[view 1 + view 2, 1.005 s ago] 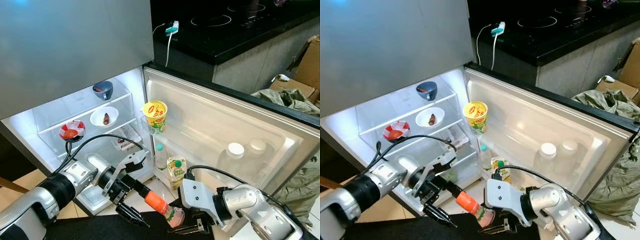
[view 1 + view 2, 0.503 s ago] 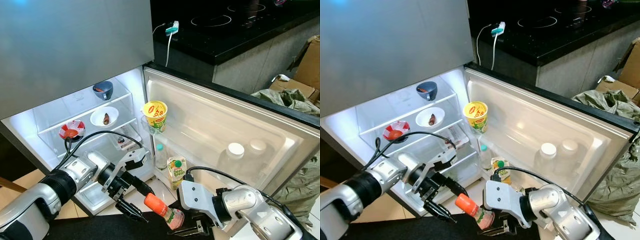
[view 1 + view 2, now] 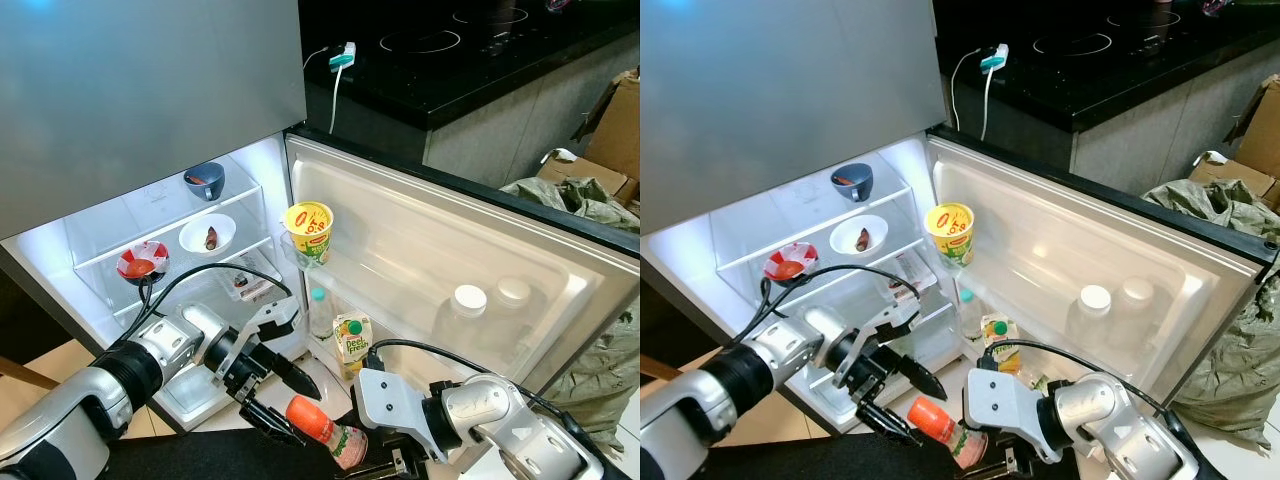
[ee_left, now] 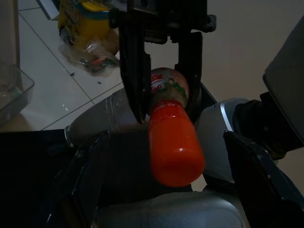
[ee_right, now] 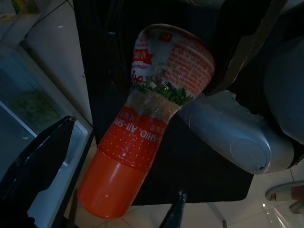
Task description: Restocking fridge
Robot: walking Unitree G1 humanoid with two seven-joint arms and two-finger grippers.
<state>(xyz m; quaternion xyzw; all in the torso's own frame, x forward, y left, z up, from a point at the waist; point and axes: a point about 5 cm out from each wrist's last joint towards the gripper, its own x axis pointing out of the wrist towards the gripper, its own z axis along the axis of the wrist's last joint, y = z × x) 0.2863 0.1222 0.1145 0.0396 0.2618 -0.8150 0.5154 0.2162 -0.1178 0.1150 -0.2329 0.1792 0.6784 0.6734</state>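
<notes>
Orange-capped sauce bottle point(image 3: 327, 438) with a red-and-white label, clamped in the right gripper point(image 4: 161, 102); left gripper point(image 3: 283, 400) spread wide beside its cap.

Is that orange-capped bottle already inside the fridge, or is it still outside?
Outside. The bottle lies tilted in the right gripper, low in front of the open fridge, clear of its shelves.

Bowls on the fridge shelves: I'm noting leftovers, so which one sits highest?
The dark blue bowl, alone on the top shelf. The white bowl and the red-and-white bowl sit on the shelf below it.
</notes>
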